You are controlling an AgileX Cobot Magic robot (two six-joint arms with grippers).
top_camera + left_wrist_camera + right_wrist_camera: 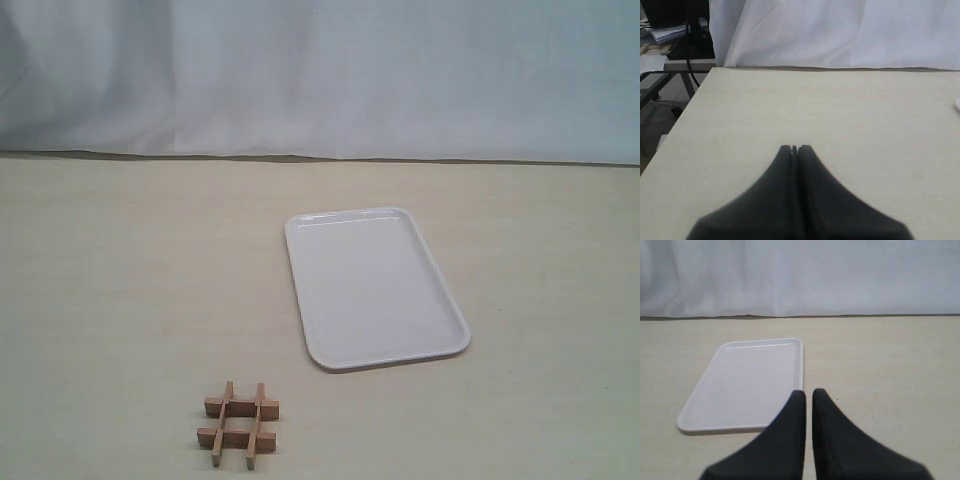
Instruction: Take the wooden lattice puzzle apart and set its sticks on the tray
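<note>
— Left pincer (794,148) first: how did it stand?
— Tips pressed together with nothing between them, hanging over bare desk (840,110). The exterior camera showed neither arm.
— And the puzzle (240,425)?
— Whole, with all four sticks locked in their "#". It lay flat on the desk at the near side of the exterior view, left of the tray (300,225) and clear of it. Neither wrist camera saw it.
— The tray itself?
— White, with nothing on it, and right of the puzzle, farther from the camera. The right pincer (808,392) faced it with its tips all but together, only a thin slit between them. It held nothing either.
— So no stick was out yet. What could go wrong?
— Mostly the grip, I'd judge. The lattice looked small and light. If one pincer pulled a stick while the other failed to pin the rest, the whole thing would likely slide or lift as one piece. A pull across the notches, rather than out of them, could jam the joint. A stick let go too high over that smooth, low-rimmed tray might also bounce or skid off.
</note>
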